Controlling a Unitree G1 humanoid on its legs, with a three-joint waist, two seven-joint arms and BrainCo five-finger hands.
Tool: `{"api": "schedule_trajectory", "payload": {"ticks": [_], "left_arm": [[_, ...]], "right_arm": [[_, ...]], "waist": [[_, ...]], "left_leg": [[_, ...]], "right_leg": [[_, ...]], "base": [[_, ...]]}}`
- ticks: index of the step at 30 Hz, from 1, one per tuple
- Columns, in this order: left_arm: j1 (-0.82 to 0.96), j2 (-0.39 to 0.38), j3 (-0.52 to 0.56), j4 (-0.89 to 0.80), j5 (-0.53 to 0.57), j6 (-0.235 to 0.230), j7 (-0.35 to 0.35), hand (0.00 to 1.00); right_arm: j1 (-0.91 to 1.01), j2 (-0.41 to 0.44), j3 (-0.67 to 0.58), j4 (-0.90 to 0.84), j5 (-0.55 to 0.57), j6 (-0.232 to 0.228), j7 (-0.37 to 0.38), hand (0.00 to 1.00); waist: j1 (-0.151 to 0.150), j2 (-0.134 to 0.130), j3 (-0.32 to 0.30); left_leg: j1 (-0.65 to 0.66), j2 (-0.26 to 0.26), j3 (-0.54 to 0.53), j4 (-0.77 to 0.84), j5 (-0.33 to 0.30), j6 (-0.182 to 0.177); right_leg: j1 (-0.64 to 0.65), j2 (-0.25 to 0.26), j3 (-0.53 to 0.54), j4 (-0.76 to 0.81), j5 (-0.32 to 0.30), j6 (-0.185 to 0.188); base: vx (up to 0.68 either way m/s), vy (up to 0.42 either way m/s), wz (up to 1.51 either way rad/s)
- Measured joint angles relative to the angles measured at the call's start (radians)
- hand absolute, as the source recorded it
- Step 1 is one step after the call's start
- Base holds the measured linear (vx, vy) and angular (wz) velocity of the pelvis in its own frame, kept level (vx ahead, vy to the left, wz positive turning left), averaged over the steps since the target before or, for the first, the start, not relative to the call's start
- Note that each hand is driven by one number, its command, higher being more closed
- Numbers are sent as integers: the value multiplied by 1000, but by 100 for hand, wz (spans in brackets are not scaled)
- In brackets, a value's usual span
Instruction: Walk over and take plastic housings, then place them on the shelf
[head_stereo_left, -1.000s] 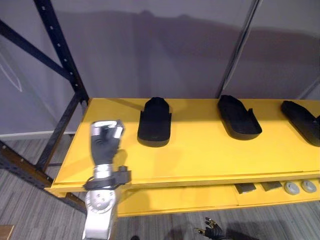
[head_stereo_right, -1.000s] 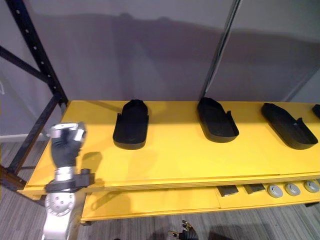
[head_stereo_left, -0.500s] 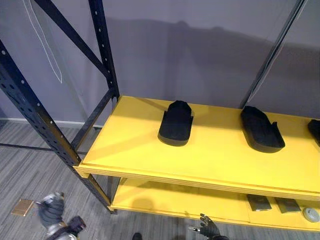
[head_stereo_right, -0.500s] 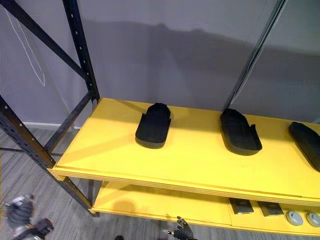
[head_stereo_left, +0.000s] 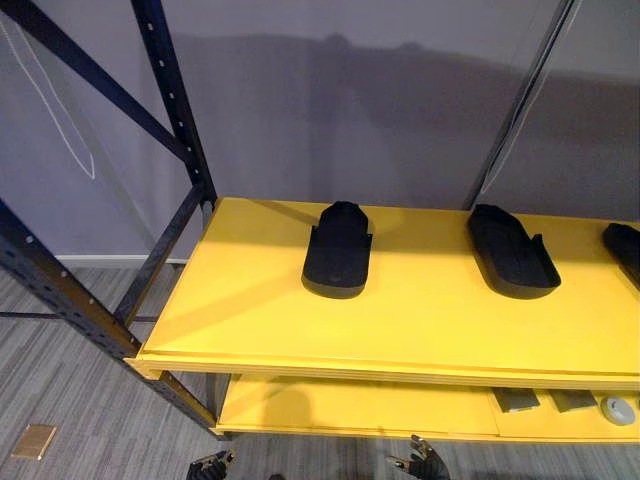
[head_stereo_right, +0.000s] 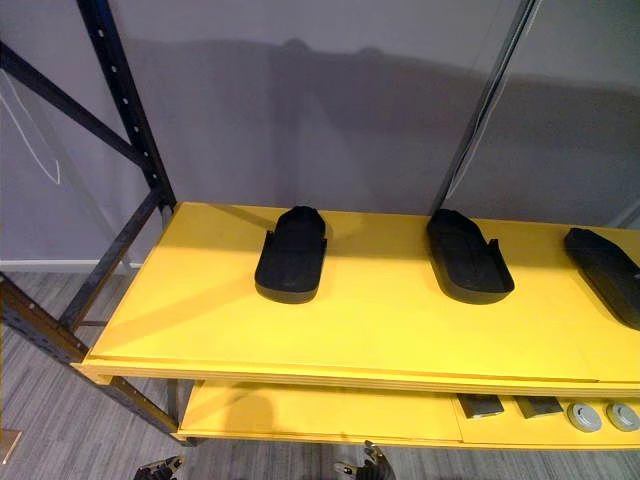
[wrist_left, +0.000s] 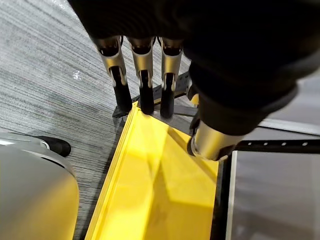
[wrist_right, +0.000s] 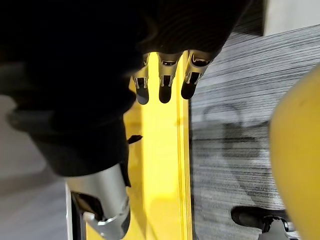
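Three black plastic housings lie apart on the yellow upper shelf (head_stereo_left: 260, 320): one left of centre (head_stereo_left: 338, 250), one further right (head_stereo_left: 512, 250), and one cut off at the right edge (head_stereo_left: 625, 245). My left hand (head_stereo_left: 210, 465) hangs in front of the shelf, well above the floor. In its wrist view its fingers (wrist_left: 142, 60) are straight and hold nothing. My right hand (head_stereo_left: 420, 462) also hangs there, with its fingers (wrist_right: 165, 82) straight and empty.
A black rack post (head_stereo_left: 170, 90) with diagonal braces stands at the shelf's left end, and a thin pole (head_stereo_left: 520, 100) rises behind it. The lower yellow shelf (head_stereo_left: 350, 405) carries small grey blocks (head_stereo_left: 515, 400) and round discs (head_stereo_left: 617, 408). A grey wall stands behind.
My left hand has dropped from above the shelf's front left edge to in front of the shelf, and its curled fingers have straightened. The head camera has shifted. The housings lie as before.
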Motion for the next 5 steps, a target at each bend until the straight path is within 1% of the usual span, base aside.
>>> {"api": "schedule_trajectory", "payload": {"ticks": [2,5], "left_arm": [[-20,8,-5,32,2,-1,-1,0],[-52,20,-22,79,8,-1,-8,0]], "right_arm": [[-4,-3,-1,2,1,0,-2,0],[-13,-1,-40,23,4,0,-5,0]], "waist": [[0,1,0],[-1,7,4]], "left_leg": [[4,1,12,0,-6,-1],[11,1,17,-5,-10,-1]], "right_leg": [[0,0,11,0,0,0],[1,-1,13,3,2,-2]], "base": [[79,4,-13],[37,-1,-5]]}}
